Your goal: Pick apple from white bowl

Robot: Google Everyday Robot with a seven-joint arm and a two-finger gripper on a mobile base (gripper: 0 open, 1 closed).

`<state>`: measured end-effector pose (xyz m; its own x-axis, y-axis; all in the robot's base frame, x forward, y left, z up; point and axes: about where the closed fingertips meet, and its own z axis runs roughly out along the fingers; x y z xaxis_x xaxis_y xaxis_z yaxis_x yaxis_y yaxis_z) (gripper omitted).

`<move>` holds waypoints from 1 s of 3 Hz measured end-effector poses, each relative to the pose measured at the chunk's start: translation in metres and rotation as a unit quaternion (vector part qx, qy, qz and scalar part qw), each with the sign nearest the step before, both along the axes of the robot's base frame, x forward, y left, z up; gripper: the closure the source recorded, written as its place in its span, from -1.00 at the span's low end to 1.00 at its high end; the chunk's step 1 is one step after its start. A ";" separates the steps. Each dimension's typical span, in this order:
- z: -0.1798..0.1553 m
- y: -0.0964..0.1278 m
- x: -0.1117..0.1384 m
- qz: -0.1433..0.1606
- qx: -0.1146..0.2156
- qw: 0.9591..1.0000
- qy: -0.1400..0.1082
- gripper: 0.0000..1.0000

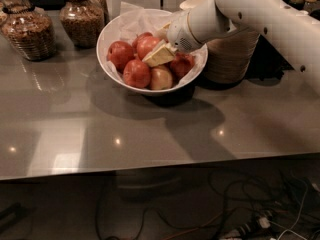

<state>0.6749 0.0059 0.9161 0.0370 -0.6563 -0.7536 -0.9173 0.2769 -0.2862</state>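
Observation:
The white bowl (107,34), lined with crumpled white paper, stands on the grey table at the back centre and holds several apples. The lighter orange-red apple (145,45) lies near the top middle of the pile. Darker red apples (120,54) lie to the left and at the front (136,74), and one to the right (182,64). A pale yellow-pink apple (161,79) lies at the front. My gripper (157,50) reaches in from the right and is down in the bowl, right at the orange-red apple and partly covering it.
Two glass jars of brown food (30,31) (82,16) stand at the back left. A stack of beige disposable bowls (230,59) stands just right of the white bowl, under my arm (260,9). Cables lie on the floor below the table's front edge.

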 end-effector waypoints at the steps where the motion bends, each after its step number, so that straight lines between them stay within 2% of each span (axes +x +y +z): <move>1: -0.004 0.002 -0.001 0.002 0.001 1.000 0.006 -0.14; 2: -0.004 0.003 -0.001 0.002 0.003 1.000 0.009 0.25; 3: -0.001 0.001 -0.002 0.001 0.021 1.000 0.002 0.71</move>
